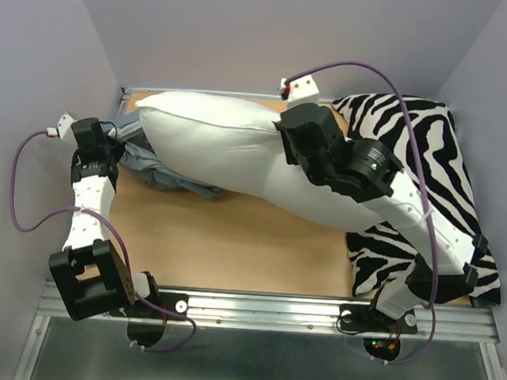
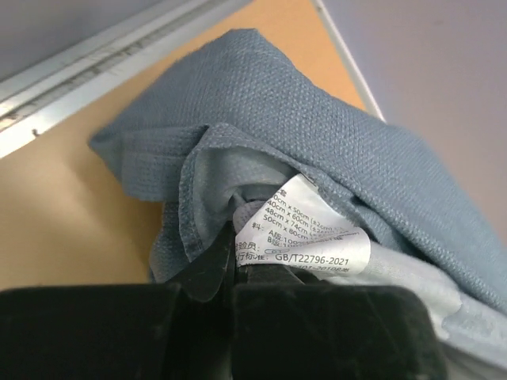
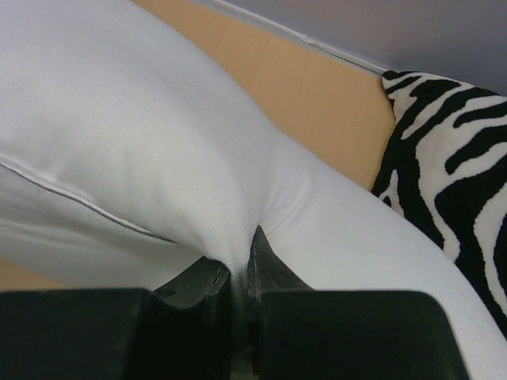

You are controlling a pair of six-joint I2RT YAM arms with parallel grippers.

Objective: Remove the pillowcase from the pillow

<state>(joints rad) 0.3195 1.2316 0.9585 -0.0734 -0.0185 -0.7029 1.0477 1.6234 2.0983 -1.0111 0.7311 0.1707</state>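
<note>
The left fingers point(image 2: 207, 273) are pinched narrow on a fold of the pillowcase point(image 2: 301, 103), right beside its white sewn-in label point(image 2: 317, 229); the plain dusty blue fabric lies crumpled on the tan surface point(image 1: 232, 241) at the far left, touching the left end of the pillow point(image 1: 230, 145) and partly tucked beneath it; the pillow, bare and white, is held up diagonally above the surface, its right end reaching the zebra-striped cushion point(image 1: 440, 142); the right fingers point(image 3: 269, 273) are closed on a pinch of the pillow's white cover near its middle, puckering the cloth between them.
</note>
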